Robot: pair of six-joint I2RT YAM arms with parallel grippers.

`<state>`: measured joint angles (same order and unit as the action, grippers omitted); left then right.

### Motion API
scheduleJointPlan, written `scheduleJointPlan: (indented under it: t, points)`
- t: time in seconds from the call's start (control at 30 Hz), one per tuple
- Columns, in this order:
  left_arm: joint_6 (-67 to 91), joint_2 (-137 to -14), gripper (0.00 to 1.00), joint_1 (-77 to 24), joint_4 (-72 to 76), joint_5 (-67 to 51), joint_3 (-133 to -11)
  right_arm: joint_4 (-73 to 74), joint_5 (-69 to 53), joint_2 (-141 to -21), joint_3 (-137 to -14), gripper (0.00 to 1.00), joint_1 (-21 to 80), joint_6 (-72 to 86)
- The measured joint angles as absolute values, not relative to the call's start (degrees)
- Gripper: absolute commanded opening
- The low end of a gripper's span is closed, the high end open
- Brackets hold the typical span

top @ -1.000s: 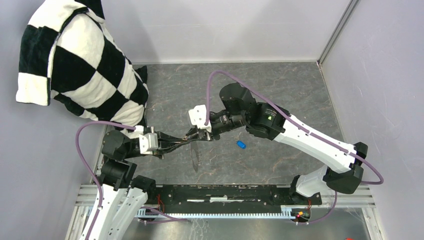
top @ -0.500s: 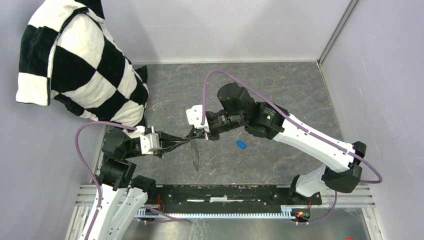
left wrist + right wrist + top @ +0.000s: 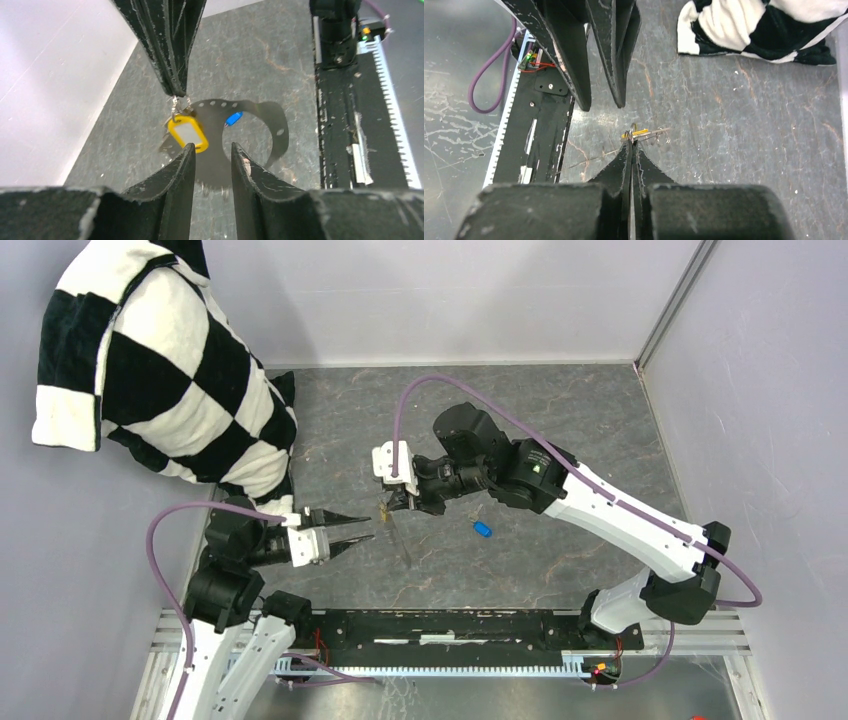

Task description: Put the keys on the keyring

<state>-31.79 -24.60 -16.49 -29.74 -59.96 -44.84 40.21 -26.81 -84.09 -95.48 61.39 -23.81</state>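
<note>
Seen from above, two white and black robot arms rise from a black rail at the near edge of a grey marbled table. On the near left, the left gripper points right with its two dark fingers spread apart and nothing between them. Its wrist view shows the same gap, and the fingertips stop just short of the hanging key. Just to its right and slightly farther back, the right gripper reaches in from the right arm, its fingers pressed tightly together. It pinches the keyring, a thin grey metal plate with a big round hole, hanging from the fingertips. From above the plate shows edge-on as a fine line slanting toward the near side. The yellow key dangles right under those pinched tips on a small metal link. Whether it is threaded on the plate cannot be told. The blue key lies alone on the table to the right of both grippers, apart from the keyring. At the far left, a black and white checked cloth is bunched against the wall.
</note>
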Motion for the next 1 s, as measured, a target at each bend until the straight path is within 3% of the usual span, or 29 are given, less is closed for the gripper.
scheduleJointPlan:
  t: [0.27,0.4,1.0]
  points:
    - [-34.8,-22.1,0.51,-16.5,-29.3,-55.7,-44.1,44.2,-26.6,-85.0,-96.3,0.0,61.4,-23.8]
    - [-34.9,-22.8,0.51,-16.5,-27.7,-56.6,-43.4,45.0,-27.2,-86.2,-97.5,0.0,61.4,-23.8]
    - [-44.0,-27.5,0.16,-16.5,-27.6,-64.6,-43.1,45.6,-29.0,-88.3,-98.7,0.0,61.4,-23.5]
